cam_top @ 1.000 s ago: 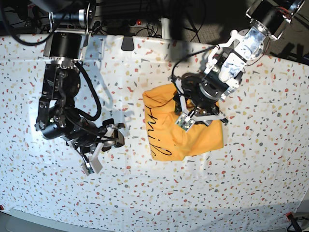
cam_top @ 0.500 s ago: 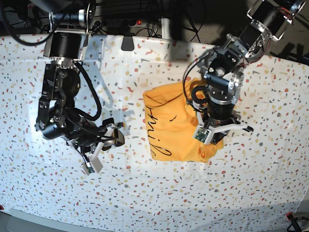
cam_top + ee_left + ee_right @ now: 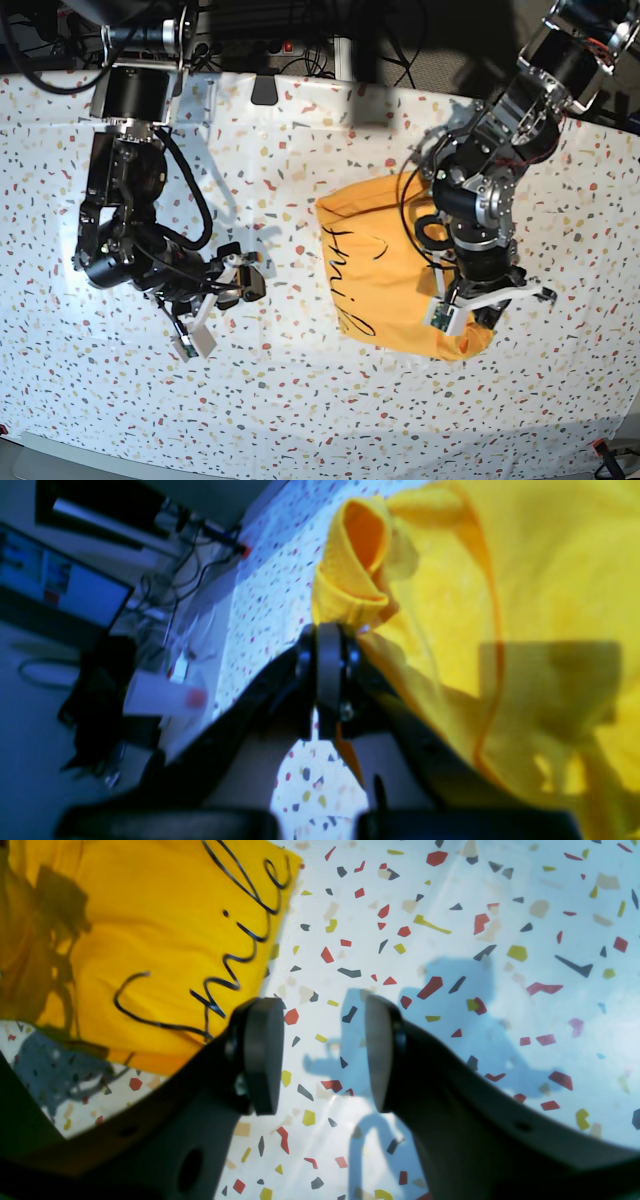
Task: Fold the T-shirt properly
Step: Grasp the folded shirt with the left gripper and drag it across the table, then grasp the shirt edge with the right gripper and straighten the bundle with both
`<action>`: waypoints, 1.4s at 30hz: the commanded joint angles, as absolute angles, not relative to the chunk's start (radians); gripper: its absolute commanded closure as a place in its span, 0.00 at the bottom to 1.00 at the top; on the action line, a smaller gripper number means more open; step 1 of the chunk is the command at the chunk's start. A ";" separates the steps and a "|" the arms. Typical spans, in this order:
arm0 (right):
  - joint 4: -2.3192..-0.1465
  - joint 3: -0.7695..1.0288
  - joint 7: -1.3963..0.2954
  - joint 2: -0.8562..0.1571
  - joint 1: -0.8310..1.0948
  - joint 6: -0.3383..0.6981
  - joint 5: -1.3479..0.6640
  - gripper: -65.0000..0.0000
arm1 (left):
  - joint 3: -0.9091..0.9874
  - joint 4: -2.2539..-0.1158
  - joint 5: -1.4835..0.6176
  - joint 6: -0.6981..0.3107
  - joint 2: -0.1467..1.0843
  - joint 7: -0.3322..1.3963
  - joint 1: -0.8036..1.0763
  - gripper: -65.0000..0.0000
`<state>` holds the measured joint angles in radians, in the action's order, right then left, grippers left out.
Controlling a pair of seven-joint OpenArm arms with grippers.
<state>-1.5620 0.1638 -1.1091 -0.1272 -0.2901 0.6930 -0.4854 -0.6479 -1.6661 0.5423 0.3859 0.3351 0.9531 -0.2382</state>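
The T-shirt [image 3: 385, 265], mustard yellow with black handwritten lettering, lies folded into a bunched block right of the table's middle. My left gripper [image 3: 480, 312] sits at its near right corner. In the left wrist view the left gripper [image 3: 327, 645] is shut, with a thin edge of the T-shirt [image 3: 525, 580] pinched between its pads, just below a rolled hem. My right gripper [image 3: 238, 285] hovers over bare table to the left of the shirt. Its pads [image 3: 262, 1055] stand apart with nothing between them, and the T-shirt [image 3: 125, 935] lies to one side.
A speckled terrazzo-pattern cloth [image 3: 330, 400] covers the table. Cables and a power strip [image 3: 285, 45] run behind the back edge, where a dark clip [image 3: 264, 92] sits. A monitor [image 3: 60, 580] stands beyond the table in the left wrist view.
The left gripper has closed and swung toward the near right, dragging the T-shirt that way; the shirt's left edge shifted right. The right arm barely moved.
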 commanded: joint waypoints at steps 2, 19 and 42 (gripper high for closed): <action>-1.576 0.165 -1.094 -0.130 -0.315 0.698 -0.506 0.61 | -0.641 -1.681 0.568 0.397 0.339 0.946 -0.252 1.00; -1.576 0.165 -1.084 -0.130 -0.315 0.698 -0.562 0.47 | -0.641 -1.681 0.569 0.397 0.338 0.946 -0.250 0.58; -0.693 0.111 -0.607 0.042 -0.838 0.698 -0.139 0.50 | -0.643 -1.688 0.148 0.298 0.195 0.913 -0.163 0.58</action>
